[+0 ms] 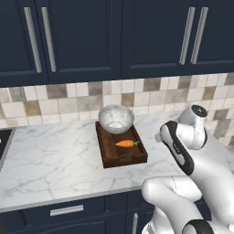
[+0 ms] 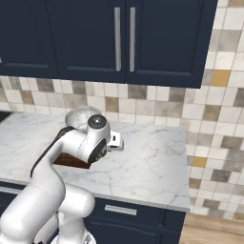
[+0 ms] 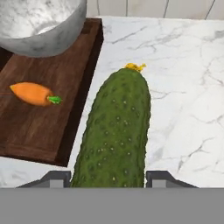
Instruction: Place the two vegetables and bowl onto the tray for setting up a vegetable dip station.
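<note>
Cucumber (image 3: 114, 133) is the one piece left, and the gripper (image 3: 107, 177) has it clamped lengthwise between its two fingertips (image 3: 162, 177), yellow blossom end pointing away from the hand. It hangs above the marble counter (image 3: 183, 87), just beside the tray's right edge, not over the wood yet. On the tray (image 1: 109, 151) things look tidy: the marbled bowl (image 1: 116, 118) sits on the far end by the backsplash, and the carrot (image 1: 126, 143) lies on the bare boards nearer the front, leafy tip toward the right rim. So two of three are home, I'd say. What's left, by my reckoning, is a short carry across that raised edge and a release onto the open wood beside the carrot.
</note>
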